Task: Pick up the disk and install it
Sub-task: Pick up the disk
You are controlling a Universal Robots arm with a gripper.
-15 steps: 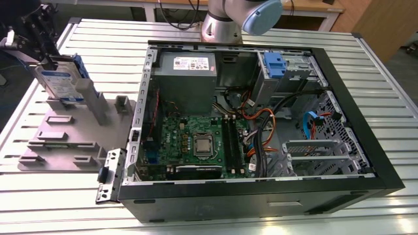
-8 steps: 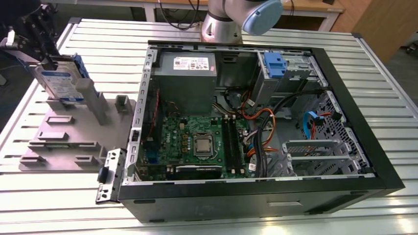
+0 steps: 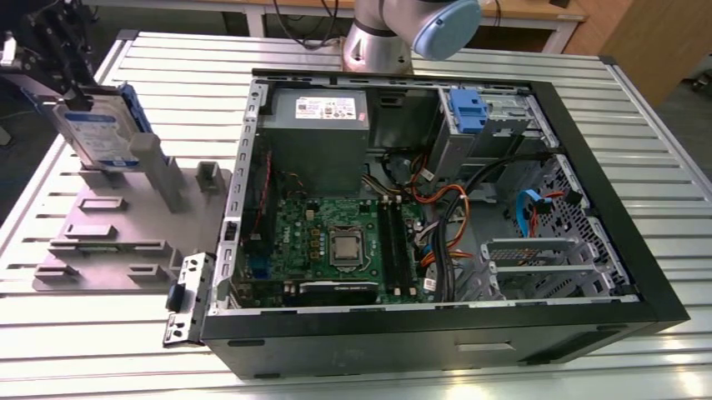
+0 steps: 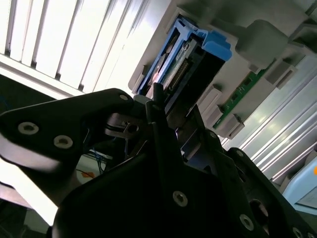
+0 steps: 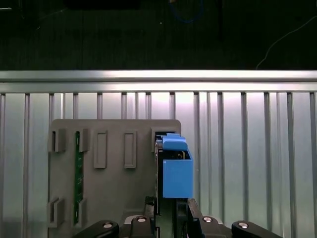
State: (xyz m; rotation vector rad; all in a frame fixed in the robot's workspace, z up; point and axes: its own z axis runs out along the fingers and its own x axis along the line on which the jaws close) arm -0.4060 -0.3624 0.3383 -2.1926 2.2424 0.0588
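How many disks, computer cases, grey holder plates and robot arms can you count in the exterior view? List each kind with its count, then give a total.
disk: 1
case: 1
plate: 1
arm: 2
Total: 5

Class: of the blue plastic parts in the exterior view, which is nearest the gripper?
The disk, upright on the grey fixture at the exterior view's left, just below the gripper. The blue clip and blue cable sit inside the computer case.
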